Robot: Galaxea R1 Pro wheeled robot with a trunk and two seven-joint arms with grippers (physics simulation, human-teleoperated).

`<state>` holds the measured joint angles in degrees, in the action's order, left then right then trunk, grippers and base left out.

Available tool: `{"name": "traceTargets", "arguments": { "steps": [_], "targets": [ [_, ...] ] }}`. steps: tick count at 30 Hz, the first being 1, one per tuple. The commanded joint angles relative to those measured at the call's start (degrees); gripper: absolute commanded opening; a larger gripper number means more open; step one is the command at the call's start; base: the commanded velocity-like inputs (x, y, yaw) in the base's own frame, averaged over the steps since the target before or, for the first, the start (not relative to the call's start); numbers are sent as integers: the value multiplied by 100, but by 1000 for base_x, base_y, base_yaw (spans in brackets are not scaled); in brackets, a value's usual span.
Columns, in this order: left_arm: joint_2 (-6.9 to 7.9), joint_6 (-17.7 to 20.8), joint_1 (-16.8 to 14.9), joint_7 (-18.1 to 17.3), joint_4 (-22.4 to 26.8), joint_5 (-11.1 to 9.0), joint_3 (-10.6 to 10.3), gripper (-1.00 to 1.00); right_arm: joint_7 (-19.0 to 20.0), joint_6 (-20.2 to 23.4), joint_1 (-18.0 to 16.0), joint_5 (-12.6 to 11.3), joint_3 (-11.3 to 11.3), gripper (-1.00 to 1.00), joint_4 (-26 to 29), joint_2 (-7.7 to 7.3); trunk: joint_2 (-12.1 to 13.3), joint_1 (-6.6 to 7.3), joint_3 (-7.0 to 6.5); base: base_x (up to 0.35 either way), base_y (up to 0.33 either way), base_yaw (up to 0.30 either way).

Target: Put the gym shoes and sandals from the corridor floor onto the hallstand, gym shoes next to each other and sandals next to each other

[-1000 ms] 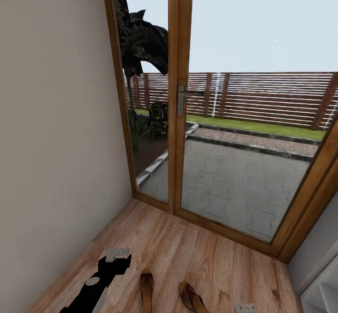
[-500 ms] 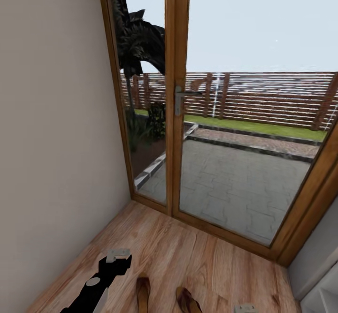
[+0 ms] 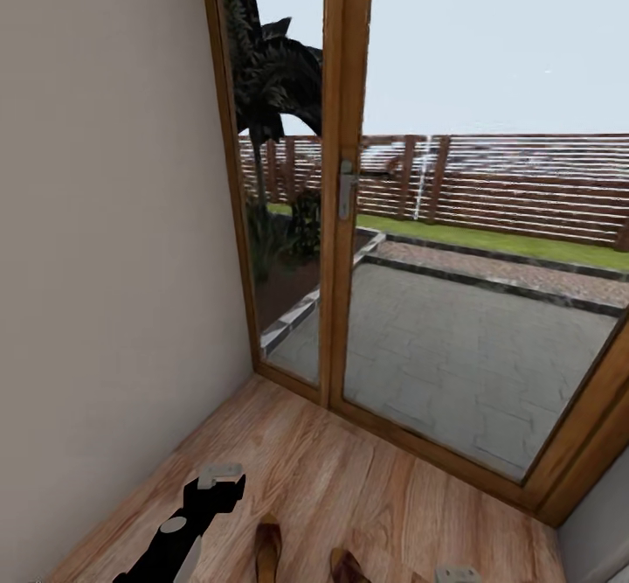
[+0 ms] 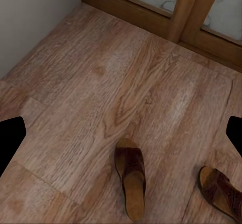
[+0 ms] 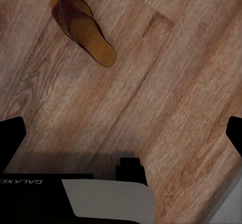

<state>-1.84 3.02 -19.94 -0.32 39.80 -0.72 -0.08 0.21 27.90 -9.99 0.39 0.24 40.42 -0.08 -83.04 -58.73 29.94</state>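
Observation:
Two dark brown sandals lie on the wood-plank corridor floor (image 3: 349, 478), toes toward the glass door. In the head view the left sandal (image 3: 268, 551) and the right sandal (image 3: 348, 565) are cut off by the picture's lower edge. My left gripper (image 3: 218, 478) hangs open above the floor, to the left of the left sandal (image 4: 131, 181); the other sandal (image 4: 222, 191) lies beside it. My right gripper (image 3: 458, 574) is open too, with one sandal (image 5: 83, 25) ahead of its fingers. The gym shoes are out of view. A grey sliver of the hallstand (image 3: 598, 535) shows at the lower right.
A beige wall (image 3: 105, 260) closes the left side. A wooden-framed glass door (image 3: 345, 181) with a metal handle (image 3: 348, 194) stands ahead, with a paved yard and a fence behind it. Part of my own base (image 5: 106, 199) sits below the right gripper.
The whole picture has shifted right and down, so the camera has moved. The sandals now sit lower in the frame and less of the hallstand shows. Neither arm has visibly moved.

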Motion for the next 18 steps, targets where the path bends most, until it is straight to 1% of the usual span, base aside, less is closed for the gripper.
{"name": "traceTargets", "arguments": {
  "steps": [1, 6, 13, 18],
  "targets": [
    [0, 32, -1, -3, 10, -7, -1, 100, 3, 31, -2, 5, 2, 100, 10, -1, -3, 0, 6, 10, -11, 34],
    [-1, 32, -1, -3, 10, -7, -1, 100, 5, 31, -2, 5, 2, 100, 10, -1, -3, 0, 6, 5, -21, 16],
    [-1, 32, -1, -3, 10, -7, -1, 100, 6, 31, 1, -7, -5, 100, 10, -7, -3, 0, 6, 1, -113, 4],
    [0, 32, -1, -6, 10, -7, -1, 100, 11, 33, -1, -24, -6, 100, 10, -15, -3, 0, 6, 0, -48, 1]
  ]
}}
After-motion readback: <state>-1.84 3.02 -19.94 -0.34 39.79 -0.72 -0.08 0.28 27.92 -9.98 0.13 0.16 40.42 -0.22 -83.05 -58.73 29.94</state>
